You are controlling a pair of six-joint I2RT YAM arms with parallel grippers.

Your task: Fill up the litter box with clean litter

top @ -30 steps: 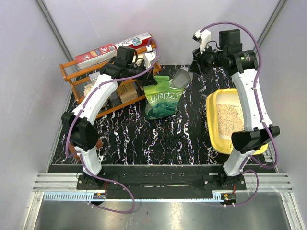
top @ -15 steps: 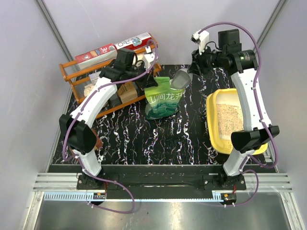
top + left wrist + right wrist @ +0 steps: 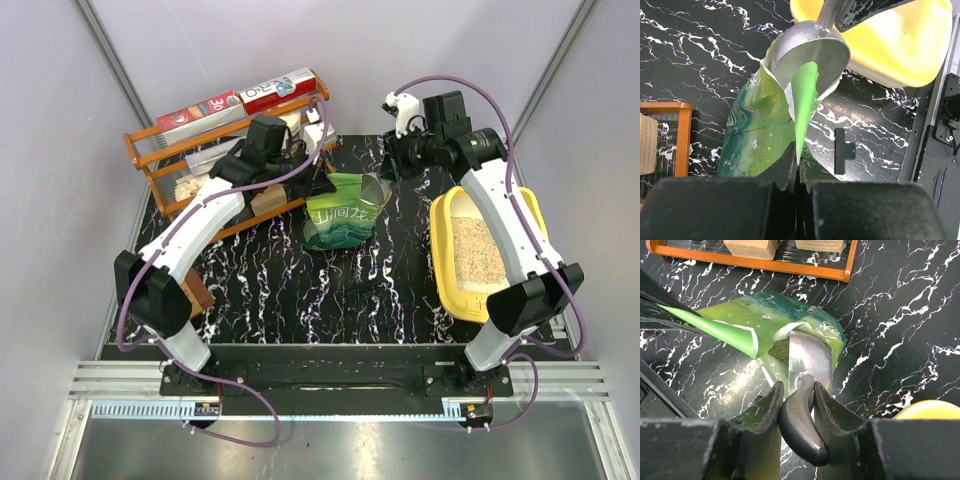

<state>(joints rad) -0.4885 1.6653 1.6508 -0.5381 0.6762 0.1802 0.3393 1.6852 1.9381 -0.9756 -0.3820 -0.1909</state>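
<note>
Right wrist: right gripper angles down — scoop (gripped) inside pouch.

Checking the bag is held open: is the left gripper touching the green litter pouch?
Touching. The left wrist view shows the left gripper shut on the upper edge of the green pouch, with no gap between them.
</note>
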